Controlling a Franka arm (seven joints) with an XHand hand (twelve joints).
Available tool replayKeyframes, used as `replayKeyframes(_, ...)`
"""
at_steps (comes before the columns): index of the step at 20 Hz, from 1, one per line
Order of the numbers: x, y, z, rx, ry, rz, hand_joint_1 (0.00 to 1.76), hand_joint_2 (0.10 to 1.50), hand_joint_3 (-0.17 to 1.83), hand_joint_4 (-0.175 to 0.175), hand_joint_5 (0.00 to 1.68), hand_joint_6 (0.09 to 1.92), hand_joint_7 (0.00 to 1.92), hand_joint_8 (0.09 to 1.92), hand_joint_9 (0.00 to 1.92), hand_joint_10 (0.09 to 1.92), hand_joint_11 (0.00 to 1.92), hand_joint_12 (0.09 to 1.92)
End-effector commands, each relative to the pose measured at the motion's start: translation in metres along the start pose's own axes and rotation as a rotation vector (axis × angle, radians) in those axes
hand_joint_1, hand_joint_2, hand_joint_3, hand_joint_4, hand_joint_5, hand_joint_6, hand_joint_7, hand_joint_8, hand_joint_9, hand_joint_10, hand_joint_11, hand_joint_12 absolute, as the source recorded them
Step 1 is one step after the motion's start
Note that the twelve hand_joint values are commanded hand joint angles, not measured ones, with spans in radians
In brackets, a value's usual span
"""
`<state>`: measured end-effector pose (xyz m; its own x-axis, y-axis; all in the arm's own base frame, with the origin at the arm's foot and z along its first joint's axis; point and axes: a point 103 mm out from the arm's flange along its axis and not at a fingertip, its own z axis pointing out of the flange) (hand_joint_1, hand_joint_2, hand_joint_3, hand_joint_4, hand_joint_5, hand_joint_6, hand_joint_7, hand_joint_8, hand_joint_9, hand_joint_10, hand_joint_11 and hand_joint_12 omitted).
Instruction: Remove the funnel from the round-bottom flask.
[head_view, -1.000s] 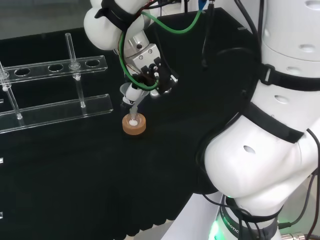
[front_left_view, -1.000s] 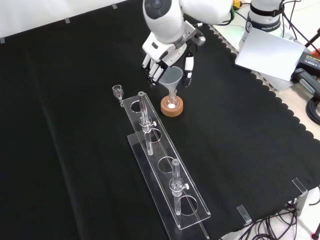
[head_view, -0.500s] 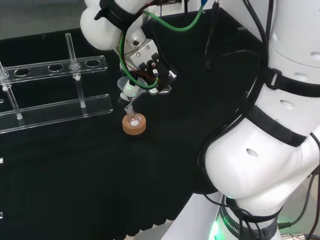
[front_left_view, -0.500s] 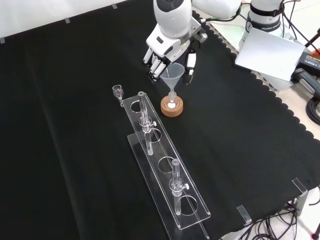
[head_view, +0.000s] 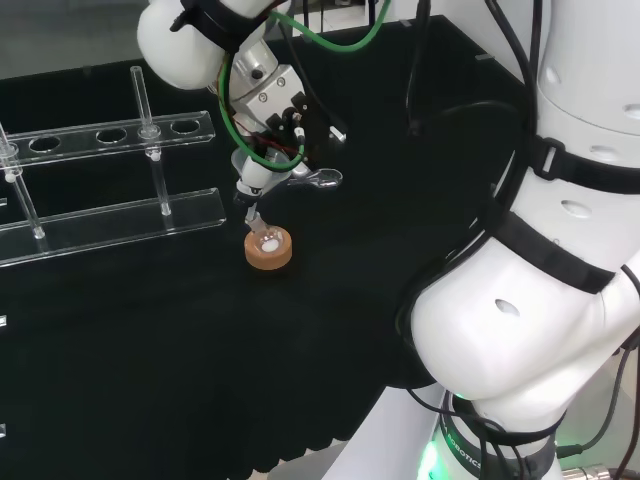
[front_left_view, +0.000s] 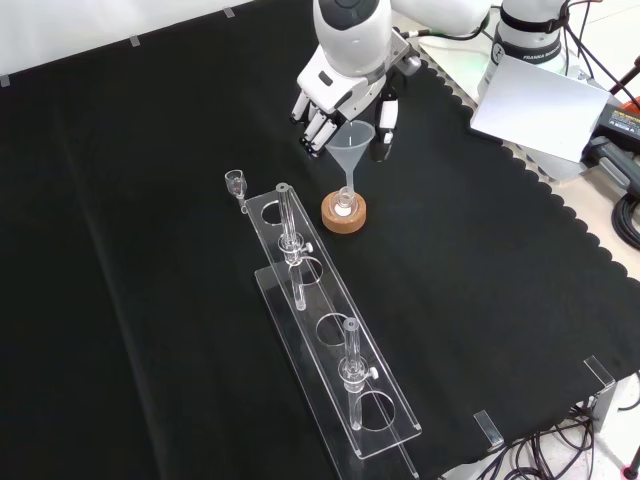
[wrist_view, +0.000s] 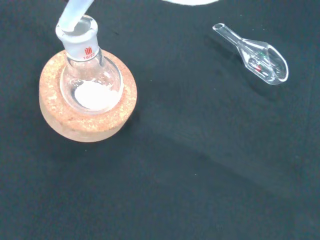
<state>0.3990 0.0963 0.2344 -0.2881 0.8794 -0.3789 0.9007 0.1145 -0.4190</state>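
The hand (front_left_view: 347, 100) has its fingers curled around the cone of the clear funnel (front_left_view: 350, 139), holding it above the round-bottom flask (wrist_view: 91, 82), which sits in its cork ring (front_left_view: 343, 214) on the black tabletop (front_left_view: 150, 330), just off the far end of the clear rack (front_left_view: 330, 330) in the front view. From the wrist view the funnel's stem tip looks to be right at the flask's mouth, slightly tilted, and I cannot tell whether it is fully clear of the neck. That is the worry: if the hand swings sideways before the stem is out, the stem could catch the rim and tip the flask off the cork ring, spilling the white powder at its bottom. The flask is light glass and only rests in the ring, so a small nudge might do it. The funnel is smooth and held by its sloped wall, so it could also slip within the fingers. A small glass scoop (wrist_view: 254, 52) lies nearby on the cloth, and the rack's upright tubes stand close, both in reach of a careless sweep.
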Motion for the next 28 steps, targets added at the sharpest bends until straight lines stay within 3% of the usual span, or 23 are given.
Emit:
replayKeyframes(1,-0.003,-0.007,-0.012,0.012,-0.043,0.016,0.60,0.88,0.26,-0.080,0.51,0.81,0.78,0.77,1.21,0.46,0.80,1.14)
replayKeyframes(28,-0.046,-0.022,-0.069,-0.024,-0.179,0.124,0.62,0.83,0.36,-0.079,0.56,0.85,0.81,0.76,1.27,0.41,0.85,1.08)
